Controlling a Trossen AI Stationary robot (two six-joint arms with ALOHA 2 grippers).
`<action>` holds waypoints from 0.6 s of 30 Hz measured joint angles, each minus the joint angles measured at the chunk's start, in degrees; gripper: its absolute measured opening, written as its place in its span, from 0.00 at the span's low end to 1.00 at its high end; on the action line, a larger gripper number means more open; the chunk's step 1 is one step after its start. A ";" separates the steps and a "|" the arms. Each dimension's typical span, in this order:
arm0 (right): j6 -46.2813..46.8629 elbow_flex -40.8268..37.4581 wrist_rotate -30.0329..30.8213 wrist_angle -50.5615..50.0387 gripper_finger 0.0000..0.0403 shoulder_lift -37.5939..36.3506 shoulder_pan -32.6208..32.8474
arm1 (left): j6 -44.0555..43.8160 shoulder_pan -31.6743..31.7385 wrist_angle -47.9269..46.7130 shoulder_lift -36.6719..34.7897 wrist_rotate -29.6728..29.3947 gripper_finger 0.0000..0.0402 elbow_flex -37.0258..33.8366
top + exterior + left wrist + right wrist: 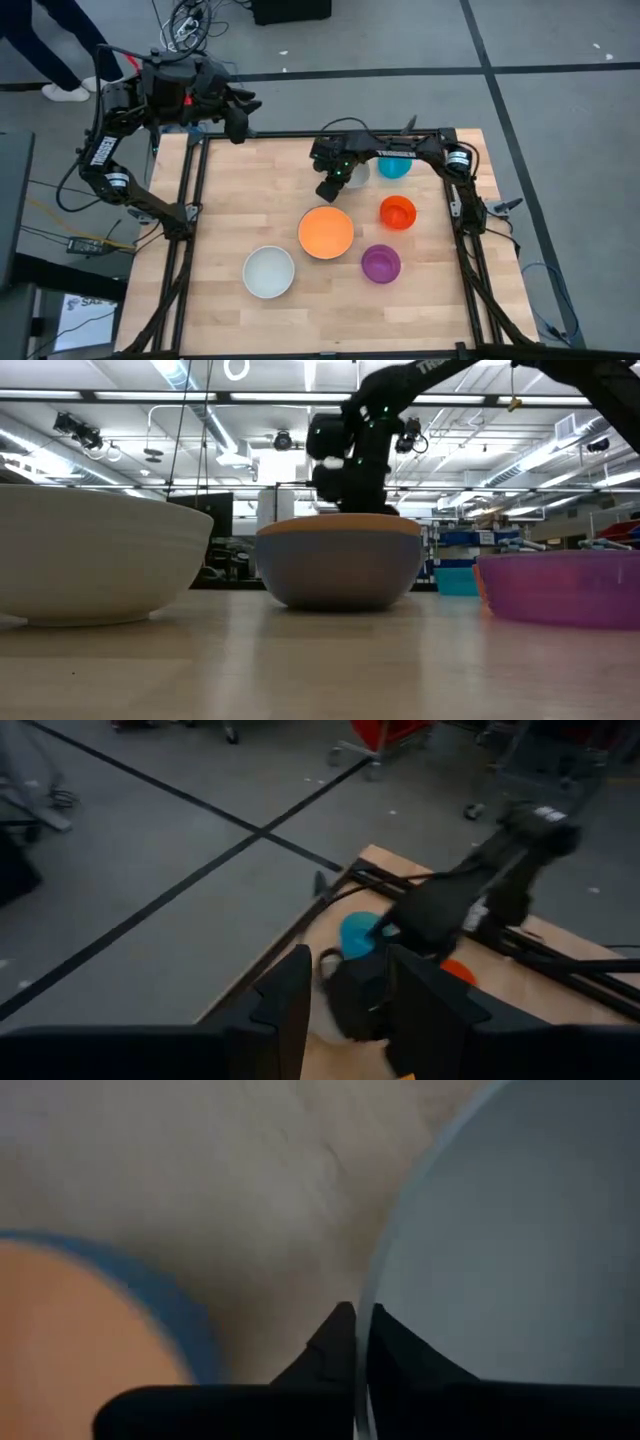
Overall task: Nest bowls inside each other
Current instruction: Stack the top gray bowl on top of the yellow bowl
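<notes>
My right gripper (333, 183) points down at the far middle of the table, shut on the grey bowl (358, 172). Just nearer stands the orange bowl (326, 232), sitting inside the blue bowl (175, 1320), whose rim shows around it. The teal bowl (395, 166), red-orange bowl (397, 212), purple bowl (381, 263) and white bowl (269, 272) each stand alone on the table. My left gripper (345, 1010) hangs open and empty, raised above the table's far left corner. My right gripper pinches the grey bowl's rim (364, 1335) on the side facing the orange bowl. One finger is inside the bowl and one outside. The fingers come from above, pointing down. The gripper hides whether the bowl's base is on the table.
A black frame (190, 200) runs along the table's left, right and far edges. Bare wood lies at the table's far left part and near edge. A person's legs (60, 50) show on the floor beyond the far left corner.
</notes>
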 joint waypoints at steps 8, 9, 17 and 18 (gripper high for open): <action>0.53 4.05 -10.17 -3.37 0.00 -9.81 7.96 | 4.37 0.00 -0.11 0.02 -11.80 0.35 -3.43; 1.09 4.47 -9.35 -3.30 0.00 -10.66 9.56 | 4.42 0.00 0.02 0.00 -12.29 0.35 -4.19; 6.18 4.59 -6.94 -3.69 0.00 -9.60 18.54 | 4.26 0.00 0.06 0.06 -11.61 0.35 -10.32; 6.10 4.58 -7.60 -3.38 0.00 -9.25 18.62 | 4.24 0.00 0.21 0.06 -11.03 0.35 -10.94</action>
